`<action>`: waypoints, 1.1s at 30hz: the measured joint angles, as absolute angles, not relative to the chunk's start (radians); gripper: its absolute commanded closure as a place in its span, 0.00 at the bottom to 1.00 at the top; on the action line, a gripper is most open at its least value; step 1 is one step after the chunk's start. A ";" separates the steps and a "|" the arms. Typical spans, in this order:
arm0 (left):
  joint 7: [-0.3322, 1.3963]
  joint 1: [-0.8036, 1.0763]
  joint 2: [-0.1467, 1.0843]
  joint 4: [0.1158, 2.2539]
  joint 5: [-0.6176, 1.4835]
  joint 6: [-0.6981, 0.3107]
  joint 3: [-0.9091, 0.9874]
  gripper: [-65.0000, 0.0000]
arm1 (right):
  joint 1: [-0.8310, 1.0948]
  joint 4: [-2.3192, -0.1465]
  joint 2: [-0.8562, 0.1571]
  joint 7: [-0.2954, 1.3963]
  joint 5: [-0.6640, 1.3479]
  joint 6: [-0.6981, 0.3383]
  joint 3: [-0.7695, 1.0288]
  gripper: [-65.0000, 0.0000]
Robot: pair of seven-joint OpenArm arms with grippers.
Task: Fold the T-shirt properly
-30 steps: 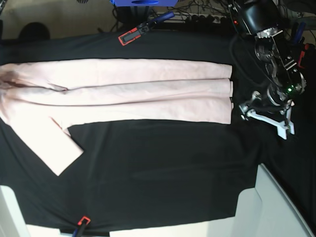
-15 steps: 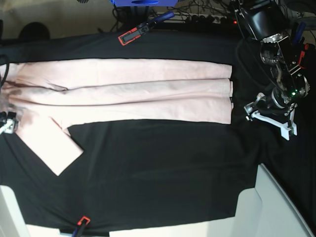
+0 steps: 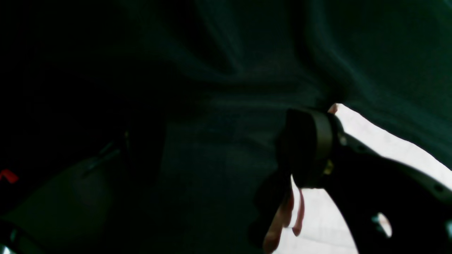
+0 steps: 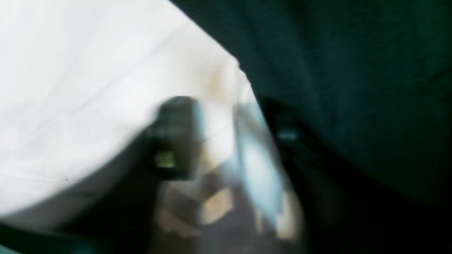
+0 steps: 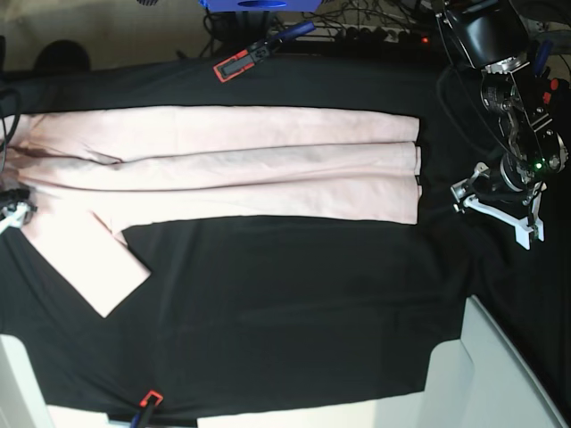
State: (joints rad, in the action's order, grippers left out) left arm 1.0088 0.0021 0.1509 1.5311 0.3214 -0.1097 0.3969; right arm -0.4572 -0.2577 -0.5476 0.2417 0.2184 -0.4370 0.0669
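Since the earlier frames the left gripper (image 5: pixel 498 207) has drifted rightward, away from the hem of the T-shirt (image 5: pixel 259 165), while the right gripper (image 5: pixel 11 212) has come in at the collar end; the left one stands open, but what the right one's fingers are doing I cannot tell, as its wrist view is blurred. Lengthwise folding is not done yet: the shirt lies as a long pink band on the black table cloth (image 5: pixel 294 303), one sleeve still sticking out below, and the crosswise folds remain.

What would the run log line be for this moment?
shirt: long strip, one sleeve out | left gripper: off shirt's end | right gripper: at sleeve end | grips: left open, right unclear
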 measured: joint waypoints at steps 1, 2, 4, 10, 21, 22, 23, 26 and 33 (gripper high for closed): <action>1.004 -0.001 0.146 1.531 0.321 -0.109 0.397 0.20 | -0.457 -0.258 -0.548 0.241 0.221 -0.437 0.067 1.00; 1.007 -0.008 0.142 1.531 0.322 -0.110 0.397 0.20 | -0.458 -0.258 -0.548 0.241 0.222 -0.437 0.067 1.00; 1.010 -0.033 0.131 1.522 0.322 -0.110 0.397 0.19 | -0.457 -0.258 -0.548 0.242 0.221 -0.437 0.067 0.97; 1.007 -0.138 0.131 1.345 0.321 -0.109 0.397 0.20 | -0.457 -0.258 -0.547 0.241 0.220 -0.437 0.067 1.00; 1.074 -0.200 0.089 1.227 0.505 -0.110 0.397 0.19 | -0.457 -0.258 -0.545 0.241 0.218 -0.437 0.067 1.00; 1.073 -0.202 0.102 1.224 0.529 -0.110 0.397 0.19 | -0.457 -0.258 -0.545 0.241 0.218 -0.437 0.067 1.00; 1.071 -0.205 0.117 1.219 0.543 -0.110 0.393 0.20 | -0.457 -0.258 -0.545 0.241 0.218 -0.437 0.067 1.00; 1.068 -0.218 0.132 1.213 0.544 -0.109 0.394 0.20 | -0.457 -0.261 -0.547 0.263 0.219 -0.437 0.067 1.00; 1.045 -0.249 0.120 1.098 0.551 -0.109 0.389 0.20 | -0.457 -0.265 -0.546 0.271 0.221 -0.437 0.067 1.00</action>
State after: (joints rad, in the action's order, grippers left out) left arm 1.0451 -0.2489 0.1200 1.0977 0.5510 -0.1093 0.3889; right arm -0.4568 -0.2653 -0.5461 0.2710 0.2211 -0.4366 0.0669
